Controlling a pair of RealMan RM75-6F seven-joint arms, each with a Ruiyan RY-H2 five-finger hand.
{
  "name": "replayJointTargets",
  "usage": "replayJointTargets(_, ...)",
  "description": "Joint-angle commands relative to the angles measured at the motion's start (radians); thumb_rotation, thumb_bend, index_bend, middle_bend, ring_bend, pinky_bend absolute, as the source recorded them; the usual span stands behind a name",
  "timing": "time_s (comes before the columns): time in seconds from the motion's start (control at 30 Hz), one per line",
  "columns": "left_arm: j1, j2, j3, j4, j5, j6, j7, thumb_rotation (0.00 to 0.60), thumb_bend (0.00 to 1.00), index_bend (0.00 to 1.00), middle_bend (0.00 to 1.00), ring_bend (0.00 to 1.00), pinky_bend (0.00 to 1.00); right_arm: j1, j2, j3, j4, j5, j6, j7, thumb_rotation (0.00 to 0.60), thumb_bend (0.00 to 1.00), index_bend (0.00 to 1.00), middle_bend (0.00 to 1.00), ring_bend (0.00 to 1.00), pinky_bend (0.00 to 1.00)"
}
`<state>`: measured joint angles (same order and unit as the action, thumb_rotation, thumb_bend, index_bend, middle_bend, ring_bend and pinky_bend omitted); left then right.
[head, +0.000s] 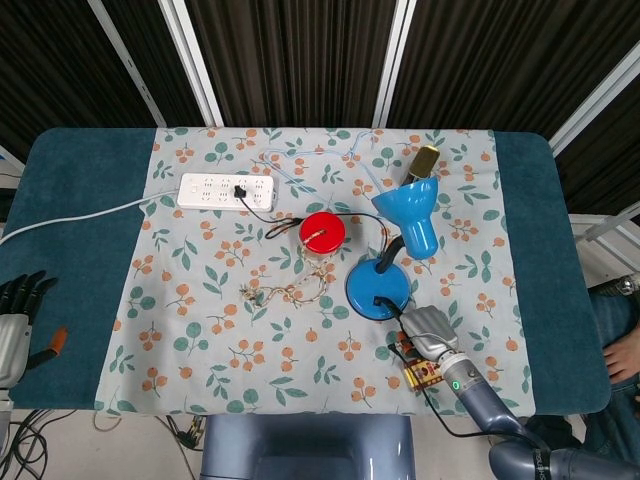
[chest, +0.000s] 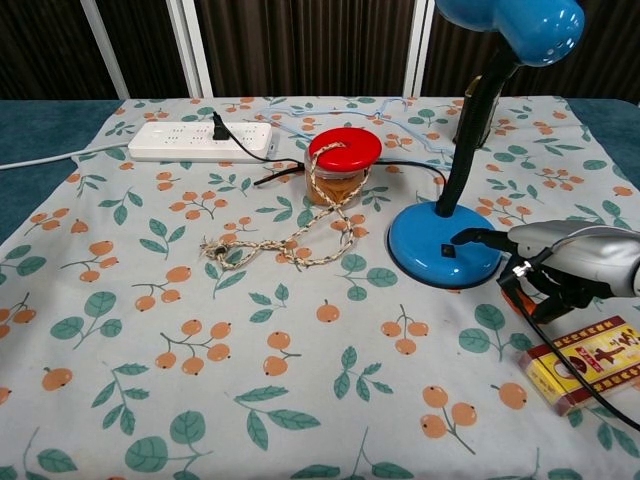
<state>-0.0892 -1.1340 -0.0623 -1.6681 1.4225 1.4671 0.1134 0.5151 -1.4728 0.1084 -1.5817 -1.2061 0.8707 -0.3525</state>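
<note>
Fingertip aim matters: the right hand (chest: 565, 262), fingers curled on nothing, reaches a black fingertip onto the blue desk lamp base (chest: 443, 246) right of centre, and should press its switch (chest: 447, 250) squarely.

power strip (head: 226, 189), red-lidded jar (head: 323, 236), perhaps string (head: 290, 292).

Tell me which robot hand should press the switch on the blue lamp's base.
The right robot hand, probably. Its fingertips reach over the edge of the blue lamp base, close to the switch. The left robot hand is over the table's far left end, nowhere near the lamp.
</note>
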Motion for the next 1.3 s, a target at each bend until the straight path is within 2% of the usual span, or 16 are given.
replayJointTargets(0.03, 0.0, 0.0, 0.0, 0.0, 0.0, -0.001, 0.0, 0.6, 0.35, 0.15, 0.07, 0.05, 0.1, 0.005, -0.003, -0.004, 0.001, 0.007, -0.001, -0.006, 0.6, 0.68, 0.01, 0.72, 0.82, 0.92)
replayJointTargets(0.73, 0.0, 0.0, 0.0, 0.001, -0.001, 0.0, 0.0, 0.6, 0.35, 0.15, 0.07, 0.05, 0.1, 0.033, -0.007, -0.029, 0.002, 0.04, -0.005, -0.031, 0.6, 0.68, 0.01, 0.72, 0.82, 0.98)
replayJointTargets(1.1, 0.0, 0.0, 0.0, 0.002, 0.0, 0.001, -0.001, 0.6, 0.35, 0.15, 0.07, 0.05, 0.1, 0.077, 0.028, -0.035, -0.028, 0.158, -0.054, -0.109, 0.6, 0.68, 0.02, 0.72, 0.82, 1.0)
replayJointTargets(1.3, 0.0, 0.0, 0.001, 0.002, 0.0, 0.0, -0.001, 0.6, 0.35, 0.15, 0.07, 0.05, 0.1, 0.102, 0.035, -0.032, -0.038, 0.219, -0.058, -0.144, 0.6, 0.68, 0.06, 0.72, 0.82, 1.0)
